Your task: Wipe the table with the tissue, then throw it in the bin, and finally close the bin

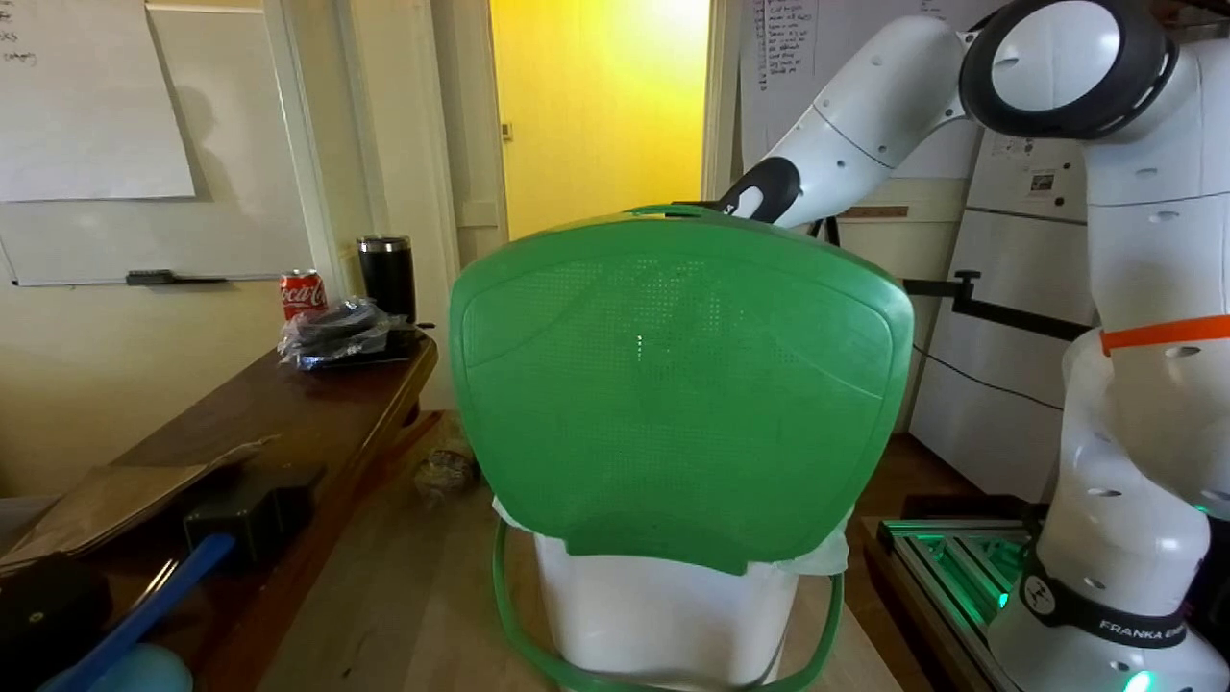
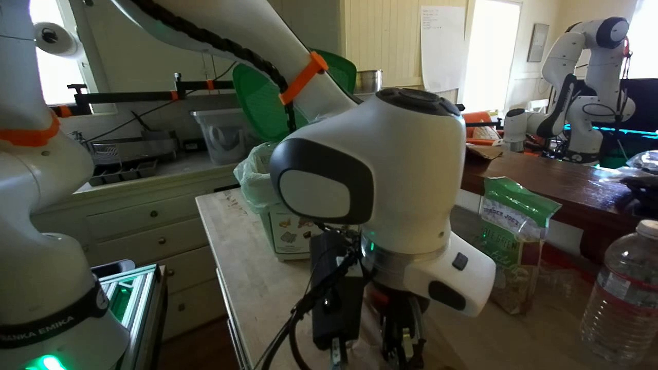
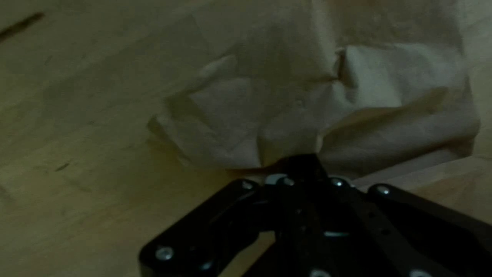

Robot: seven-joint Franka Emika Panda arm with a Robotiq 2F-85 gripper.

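Observation:
The tissue (image 3: 238, 111) is a crumpled brown paper sheet lying on the pale wooden table (image 3: 57, 96) in the wrist view. My gripper (image 3: 303, 165) is shut at the tissue's lower edge, with the paper bunched at the fingertips. In an exterior view the gripper (image 2: 403, 329) points down at the table, and the tissue does not show there. The bin is a white tub (image 1: 663, 615) with its green lid (image 1: 673, 384) raised. In an exterior view the bin (image 2: 290, 231) stands behind my arm, with a pale green liner (image 2: 257, 177) over its rim.
A green snack bag (image 2: 516, 246) and a clear water bottle (image 2: 624, 293) stand to the right of the gripper in an exterior view. A dark brown counter (image 1: 317, 404) runs along the table, holding a red can (image 1: 303, 293) and a black tumbler (image 1: 387, 279).

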